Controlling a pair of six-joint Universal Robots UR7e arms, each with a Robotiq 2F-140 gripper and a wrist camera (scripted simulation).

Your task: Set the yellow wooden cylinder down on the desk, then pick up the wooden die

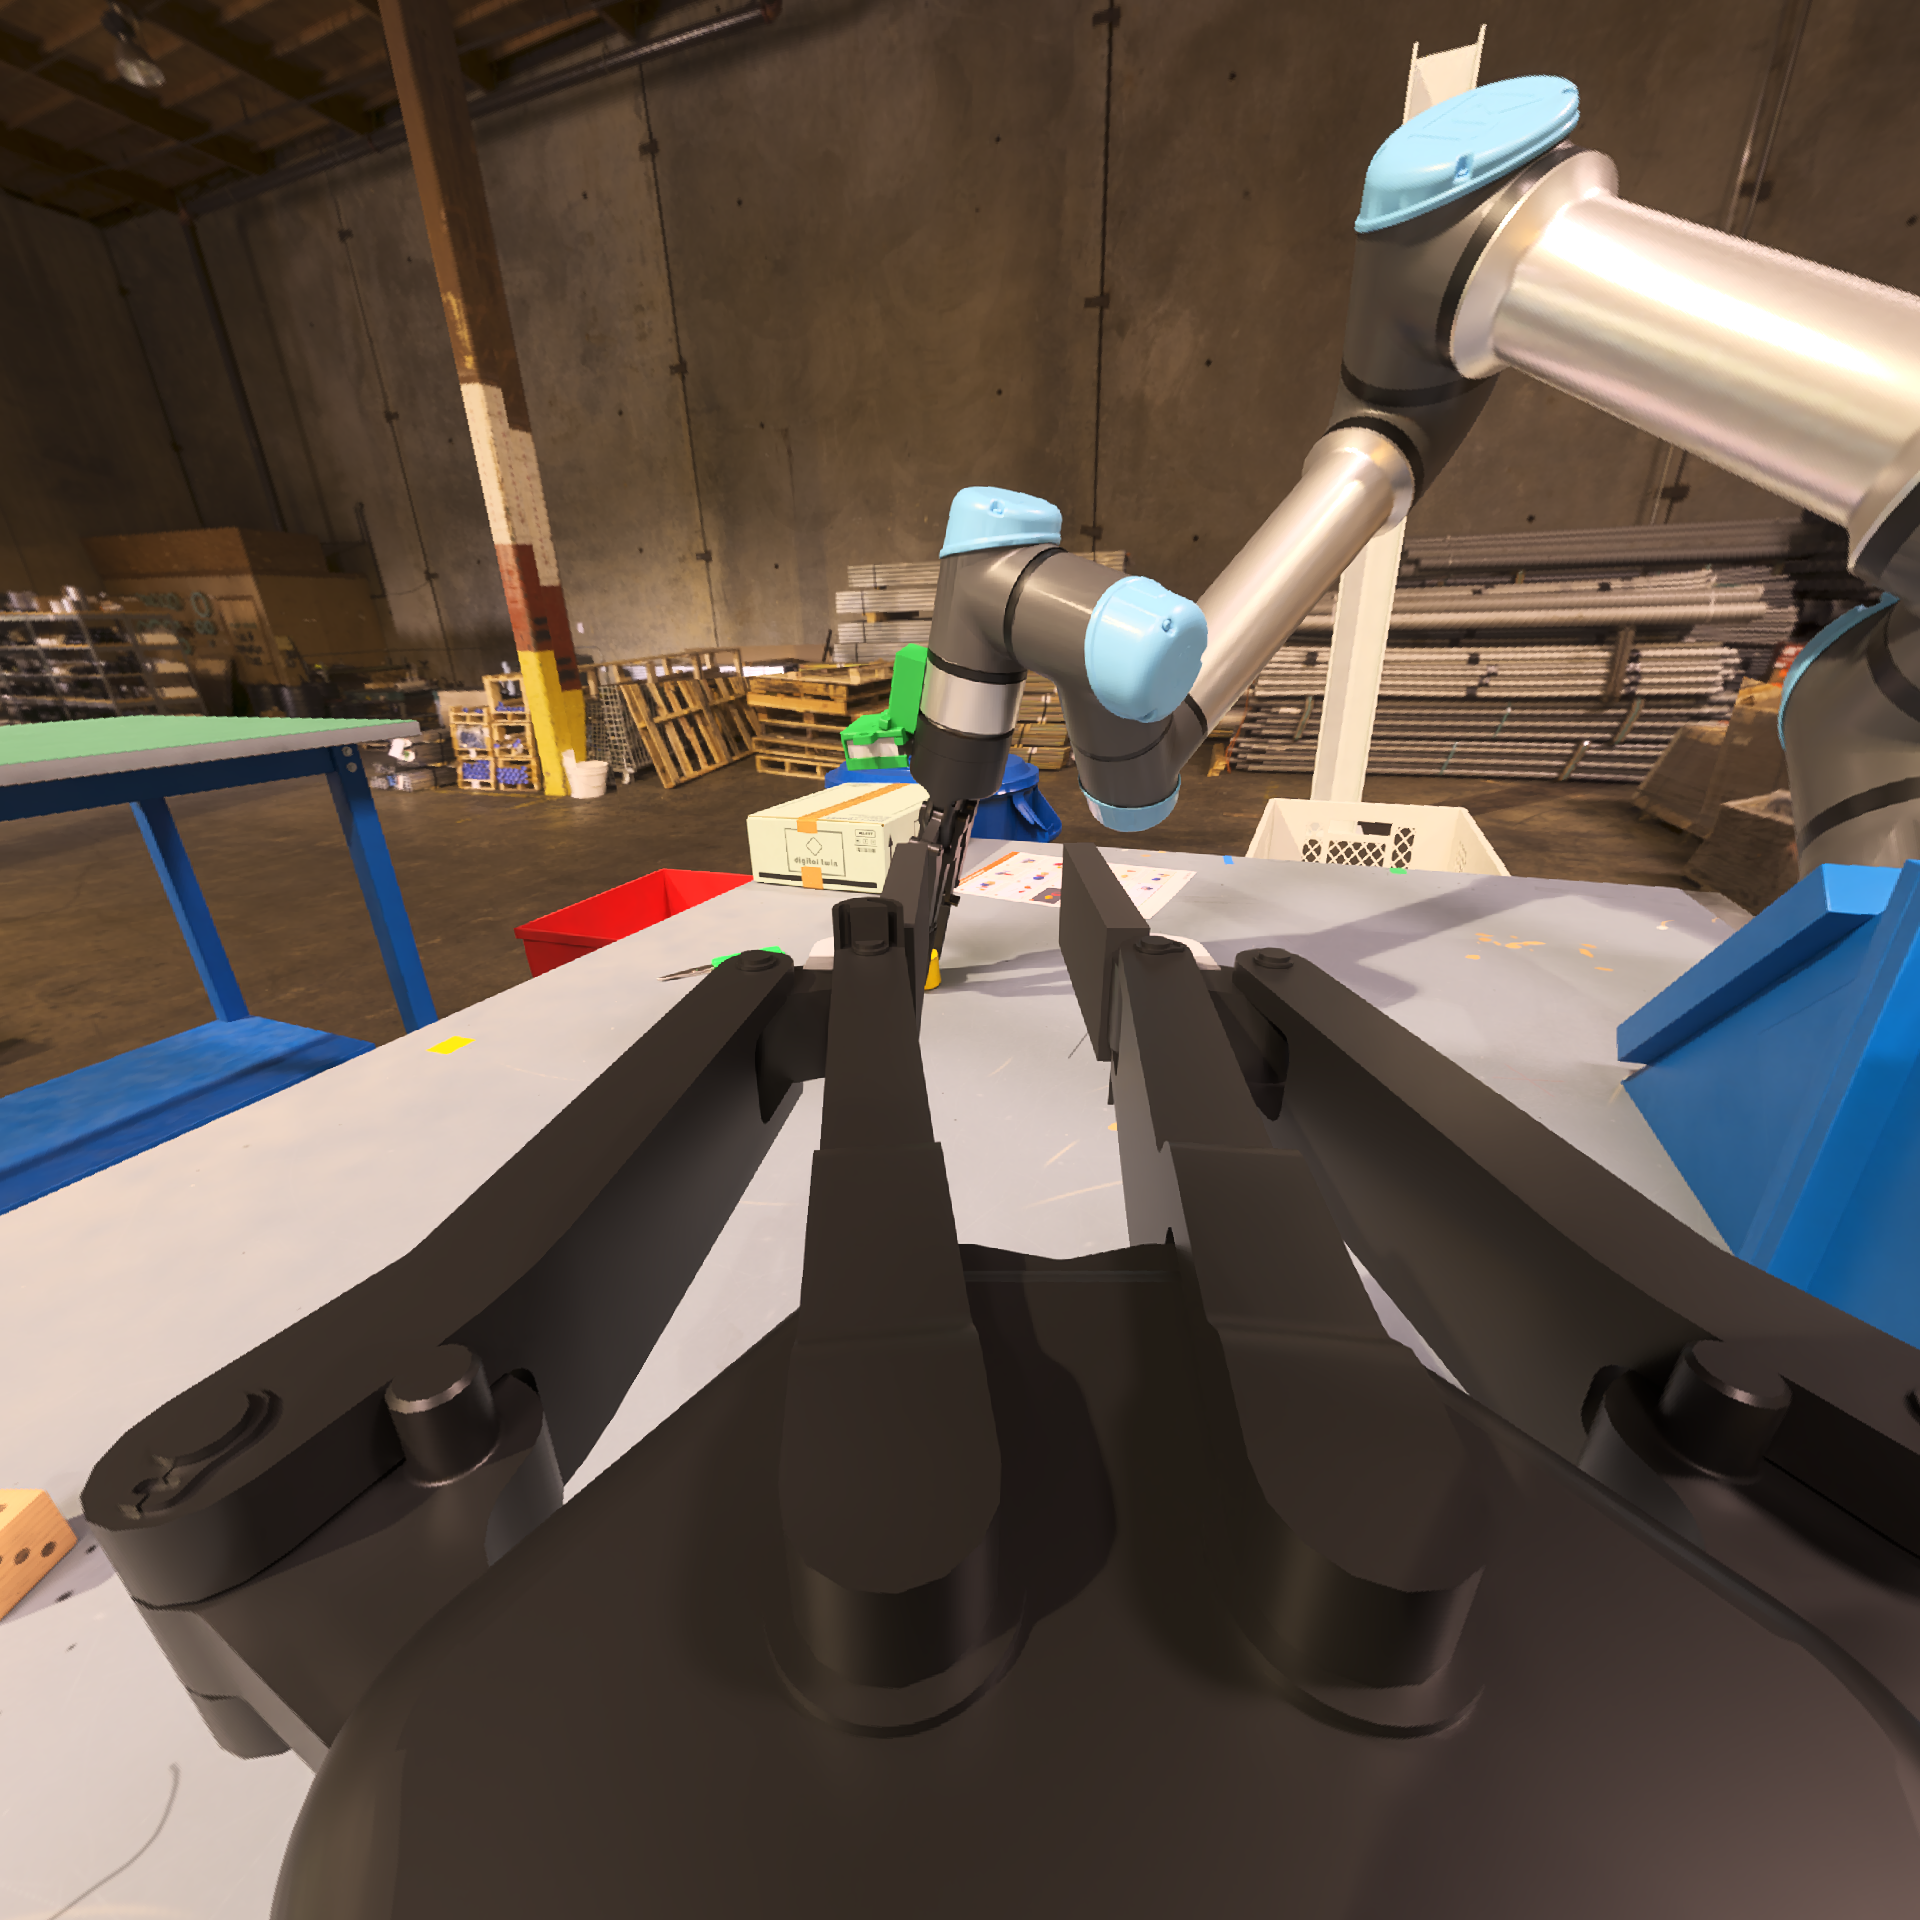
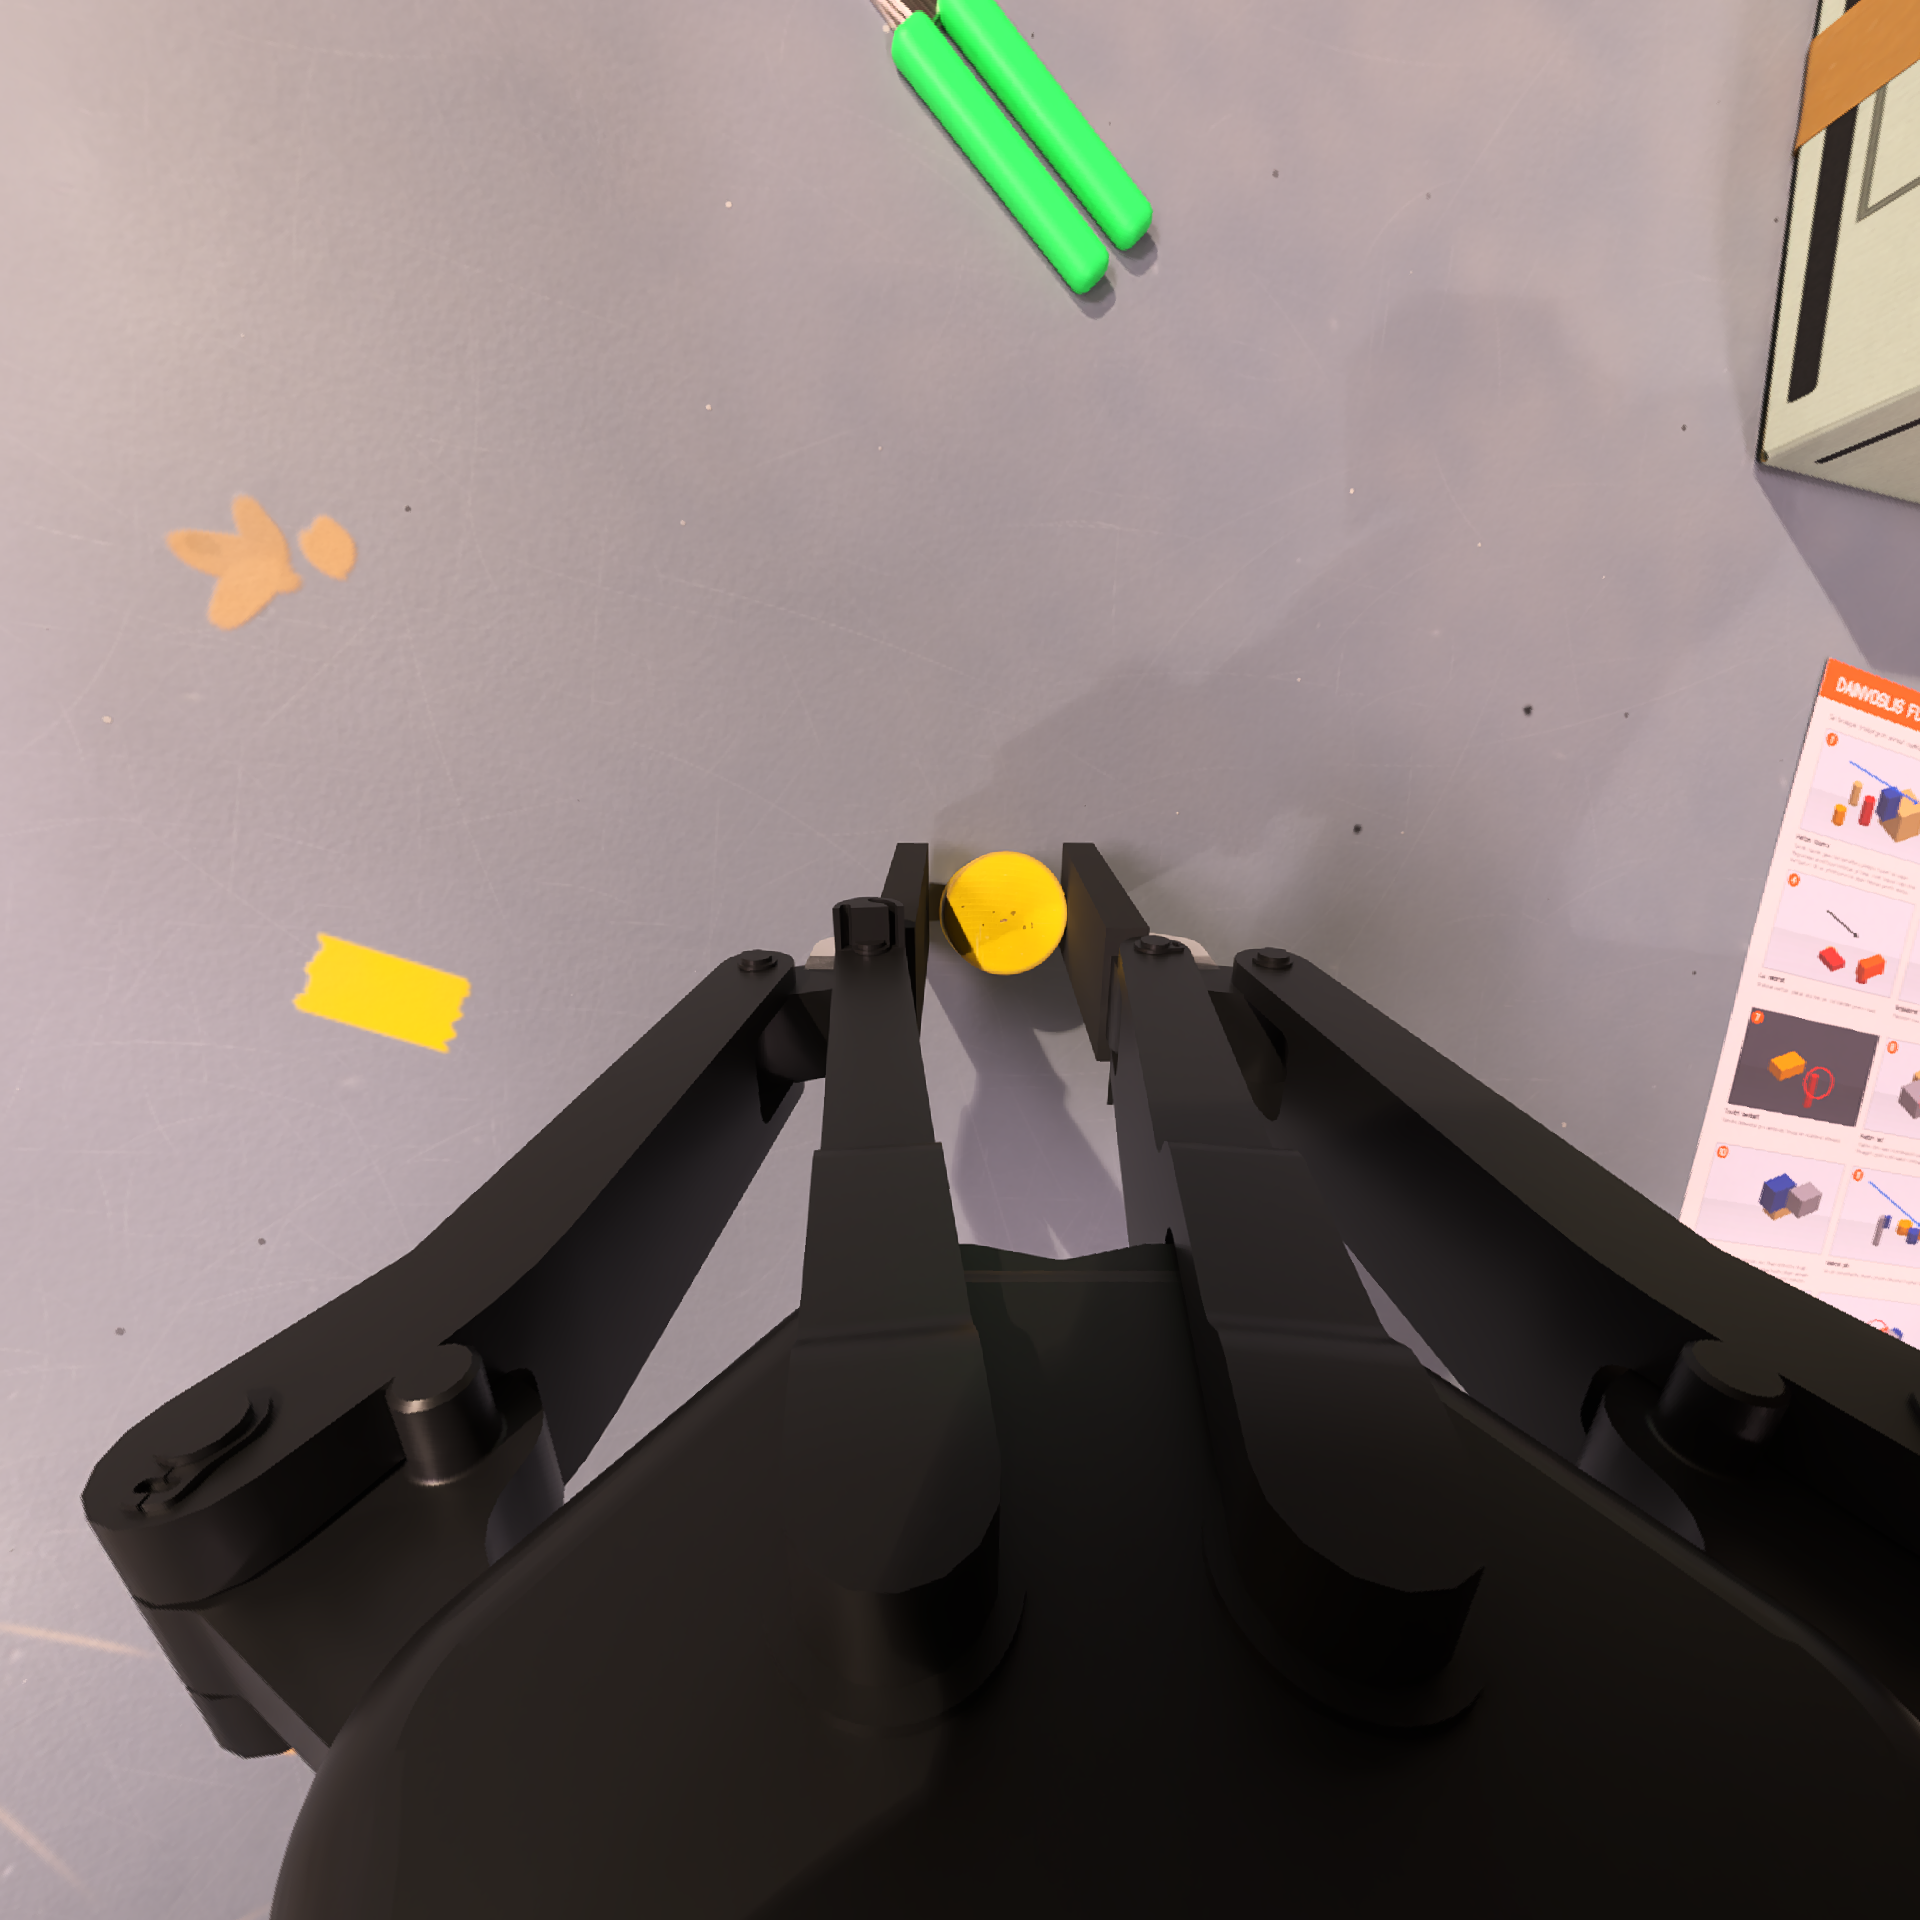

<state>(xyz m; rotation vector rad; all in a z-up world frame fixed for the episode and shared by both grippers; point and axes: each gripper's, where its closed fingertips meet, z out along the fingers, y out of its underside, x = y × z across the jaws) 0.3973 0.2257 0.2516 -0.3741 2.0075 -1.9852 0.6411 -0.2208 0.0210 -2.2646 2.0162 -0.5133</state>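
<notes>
Grey scuffed surface (image 2: 623, 312) carries everything; right gripper (image 2: 1000, 914) points straight down, fingers flanking the upright yellow wooden cylinder (image 2: 1003, 912), seemingly clamped for set-down. Left gripper (image 1: 987, 914) idles apart; pale wooden die (image 1: 31, 1548) waits at its 8 o'clock.

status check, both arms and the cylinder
Right gripper around yellow cylinder, fingers flanking it, contact unclear. Left gripper open, empty. Wooden die untouched on desk. Nothing in the way.
</notes>
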